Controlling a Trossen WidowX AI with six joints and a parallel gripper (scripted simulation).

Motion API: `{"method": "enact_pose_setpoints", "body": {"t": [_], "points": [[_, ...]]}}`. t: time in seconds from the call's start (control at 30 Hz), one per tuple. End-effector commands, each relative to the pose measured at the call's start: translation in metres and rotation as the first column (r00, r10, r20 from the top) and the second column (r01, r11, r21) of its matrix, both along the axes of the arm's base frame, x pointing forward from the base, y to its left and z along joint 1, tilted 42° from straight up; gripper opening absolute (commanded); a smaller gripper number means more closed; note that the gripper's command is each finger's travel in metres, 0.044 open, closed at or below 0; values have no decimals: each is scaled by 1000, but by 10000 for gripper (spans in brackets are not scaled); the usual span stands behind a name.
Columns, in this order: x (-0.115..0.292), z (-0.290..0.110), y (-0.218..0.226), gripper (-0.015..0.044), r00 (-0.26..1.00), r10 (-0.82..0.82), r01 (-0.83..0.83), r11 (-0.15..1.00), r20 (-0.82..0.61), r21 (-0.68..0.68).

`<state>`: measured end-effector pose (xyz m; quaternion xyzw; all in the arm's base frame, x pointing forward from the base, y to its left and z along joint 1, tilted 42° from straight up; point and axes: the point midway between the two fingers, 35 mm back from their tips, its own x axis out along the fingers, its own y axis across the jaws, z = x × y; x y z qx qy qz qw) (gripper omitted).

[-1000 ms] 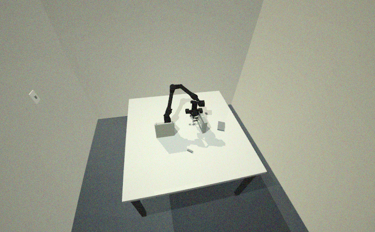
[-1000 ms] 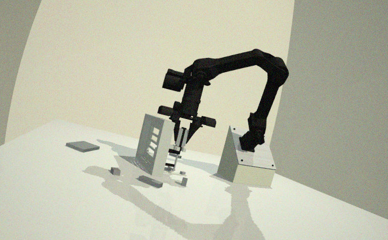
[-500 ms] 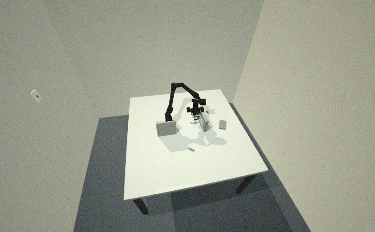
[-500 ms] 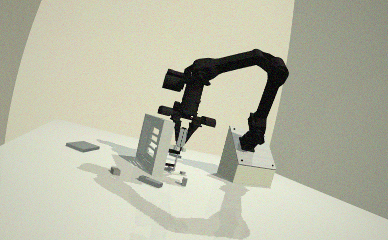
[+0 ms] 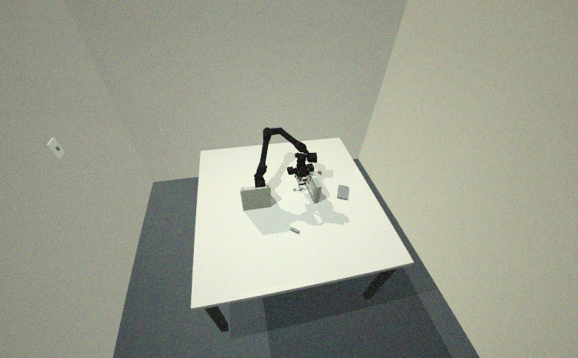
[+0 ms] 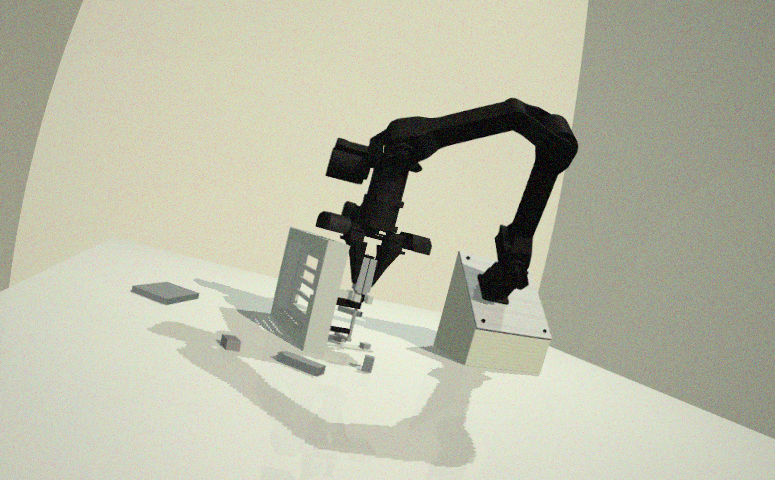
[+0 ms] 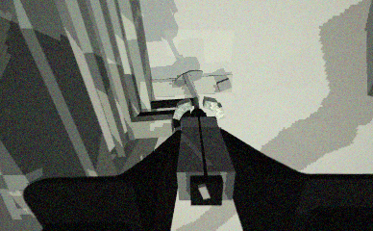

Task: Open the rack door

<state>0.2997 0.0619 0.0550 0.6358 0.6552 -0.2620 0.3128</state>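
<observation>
Fingers of the gripper (image 5: 301,176) (image 6: 364,284) (image 7: 201,137) pinched on the handle (image 6: 365,274) (image 7: 190,146), one from the rack (image 5: 317,190) (image 6: 327,297) (image 7: 79,87) side, one from the side away from it. Handle right between the tips, just beside the rack, on the side facing the arm's base box (image 5: 256,198) (image 6: 507,352). Hard to make out from the top, tbh. Long axis upright, pretty much in line with the gripper coming down from above, so should just need a wrist roll for the quarter turn, no sideways shove. Would watch the rack-side finger for clearance while twisting. Not looking unlocked or swung yet, imo.
</observation>
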Motion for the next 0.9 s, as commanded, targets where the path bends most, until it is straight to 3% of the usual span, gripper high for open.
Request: {"method": "enact_pose_setpoints", "body": {"t": [0.0, 0.87], "points": [[-6, -2, -3, 28, 997, 61, -61, 998, 51, -2], [-39, -20, -22, 28, 870, 369, -369, 927, 326, -67]]}}
